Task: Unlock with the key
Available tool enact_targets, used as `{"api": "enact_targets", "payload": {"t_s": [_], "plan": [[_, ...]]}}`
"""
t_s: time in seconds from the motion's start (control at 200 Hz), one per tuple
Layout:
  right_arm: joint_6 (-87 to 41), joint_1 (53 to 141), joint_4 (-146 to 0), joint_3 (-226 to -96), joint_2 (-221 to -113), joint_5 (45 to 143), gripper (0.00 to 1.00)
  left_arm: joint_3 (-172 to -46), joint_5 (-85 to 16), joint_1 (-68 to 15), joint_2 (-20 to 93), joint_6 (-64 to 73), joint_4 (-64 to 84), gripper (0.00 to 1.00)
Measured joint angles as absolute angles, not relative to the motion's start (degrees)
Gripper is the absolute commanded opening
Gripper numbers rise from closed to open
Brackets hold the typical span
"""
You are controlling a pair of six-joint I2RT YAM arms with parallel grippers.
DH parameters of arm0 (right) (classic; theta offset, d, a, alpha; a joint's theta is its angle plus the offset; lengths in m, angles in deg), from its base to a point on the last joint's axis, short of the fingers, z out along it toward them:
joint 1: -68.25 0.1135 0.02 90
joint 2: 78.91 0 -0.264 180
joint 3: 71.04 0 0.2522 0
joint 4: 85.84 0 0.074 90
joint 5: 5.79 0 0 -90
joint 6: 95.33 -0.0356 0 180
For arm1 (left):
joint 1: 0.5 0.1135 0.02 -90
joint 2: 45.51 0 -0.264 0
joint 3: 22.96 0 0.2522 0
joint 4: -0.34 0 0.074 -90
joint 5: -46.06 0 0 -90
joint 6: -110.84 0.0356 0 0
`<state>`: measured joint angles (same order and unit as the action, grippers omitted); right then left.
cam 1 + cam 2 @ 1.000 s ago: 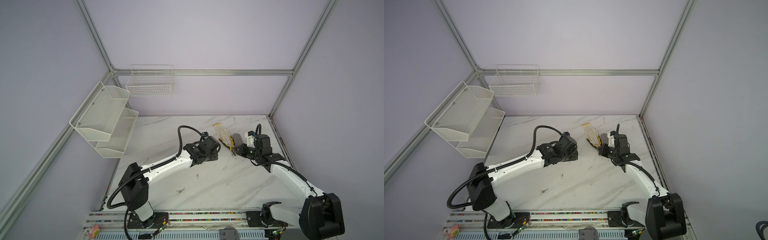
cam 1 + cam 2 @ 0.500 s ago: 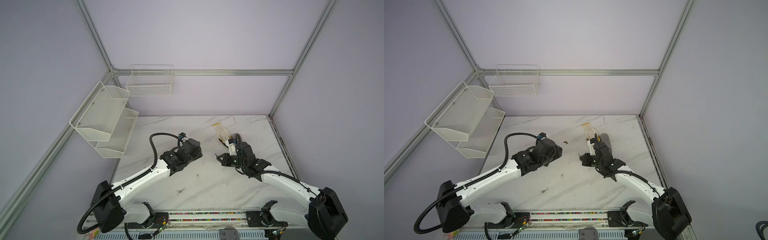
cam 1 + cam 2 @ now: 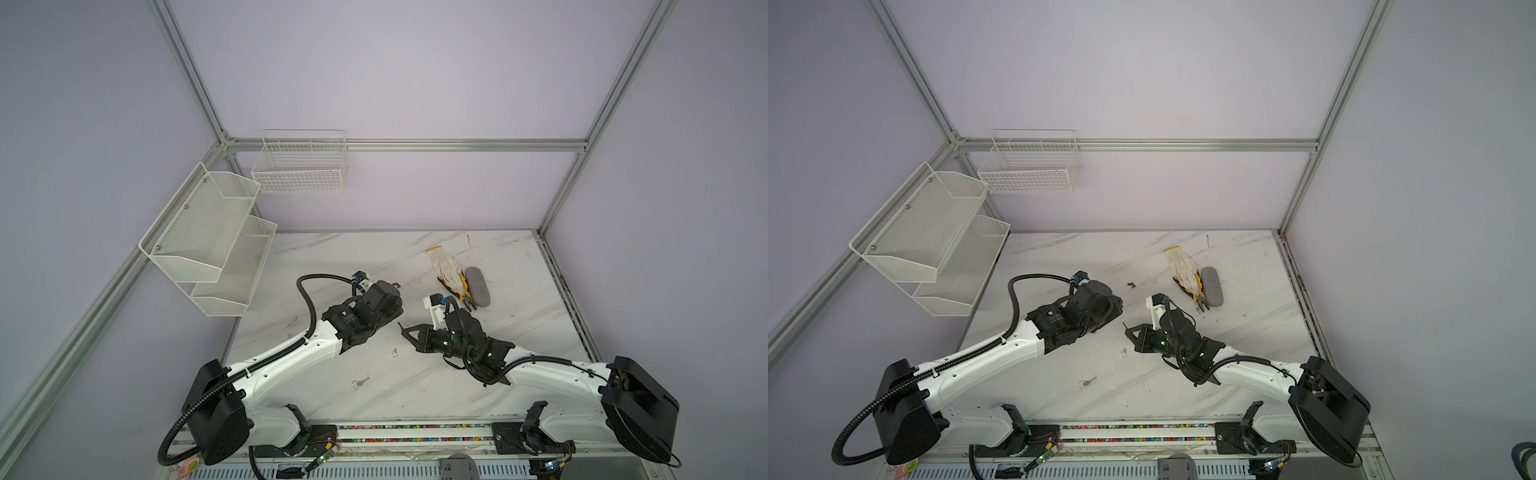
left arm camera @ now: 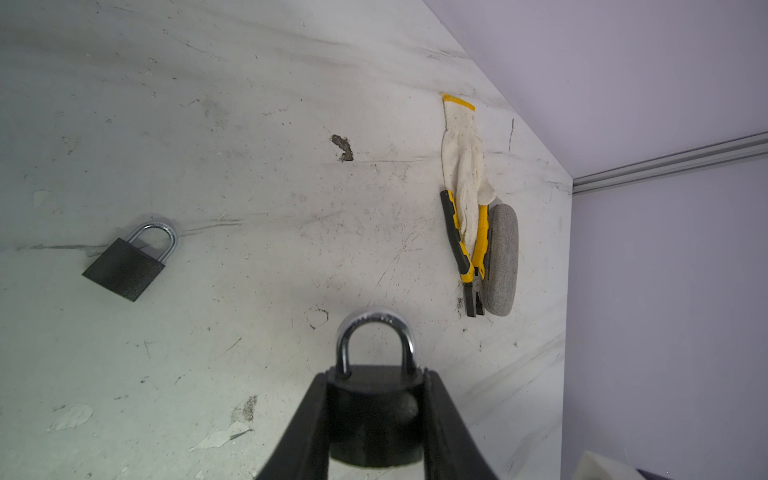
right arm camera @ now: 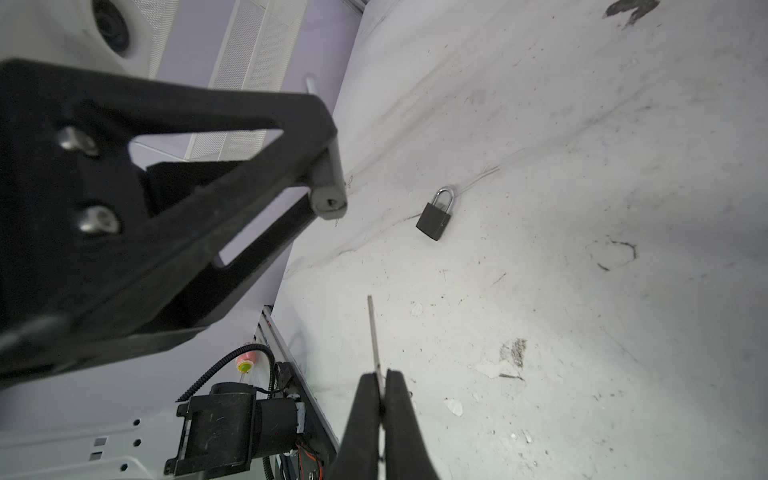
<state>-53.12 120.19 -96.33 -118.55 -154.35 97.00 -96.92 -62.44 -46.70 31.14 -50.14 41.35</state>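
Item 1, stereo pair: I had both top views high over the front rail of the table (image 3: pixel 415 390) (image 3: pixel 1142 395), facing down toward its back wall; distant; each held the whole table, nearly alike.

Item 2, left wrist: close above the table (image 4: pixel 249 208), facing its back right corner past the padlock (image 4: pixel 374 415) in the left gripper (image 4: pixel 376 376).

Item 3, right wrist: close above the table (image 5: pixel 582 291), facing its left side past the key (image 5: pixel 373 332) in the right gripper (image 5: pixel 380 376).

Shared: both wrist views caught the spare padlock (image 4: pixel 129 266) (image 5: pixel 434 216); items 1 and 2, the glove (image 3: pixel 444 266) (image 3: pixel 1183 266) (image 4: pixel 463 166).
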Motion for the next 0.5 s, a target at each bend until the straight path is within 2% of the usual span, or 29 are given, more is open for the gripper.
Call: {"api": "enact_targets", "payload": {"t_s": [0.13,0.5], "plan": [[-54.5,121.0,-99.4,-118.9,-157.3,95.5,0.00,-96.9,-62.4,-46.7,32.3,-50.2,41.4,0.00],[-55.0,121.4,-102.9,-119.0,-157.3,90.9,0.00,-96.9,-62.4,-46.7,33.4,-50.6,41.6,0.00]]}}
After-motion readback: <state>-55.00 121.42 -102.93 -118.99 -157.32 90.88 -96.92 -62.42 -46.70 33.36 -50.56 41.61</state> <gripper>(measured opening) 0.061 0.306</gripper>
